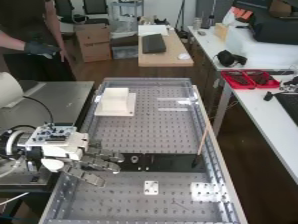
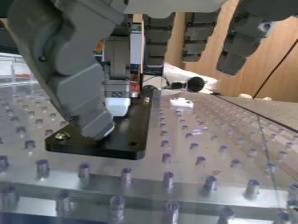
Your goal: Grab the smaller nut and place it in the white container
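Currently, my hand (image 1: 98, 164): fingers spread, loosely extended above the black bar (image 1: 176, 163). Small marks on one finger: unreadable. White container (image 1: 116, 104): surface's (image 1: 140, 136) far left corner. Round metal part (image 2: 62, 135): bar's end; smaller nut or not, I cannot tell.

In the high view, the container (image 1: 116, 101) sits at the bench's (image 1: 149, 137) far left, behind the bar (image 1: 173, 162). The bearing (image 1: 134, 159) is on the bar, left of the stick (image 1: 202, 141); the plate (image 1: 151, 191) lies before the bar.
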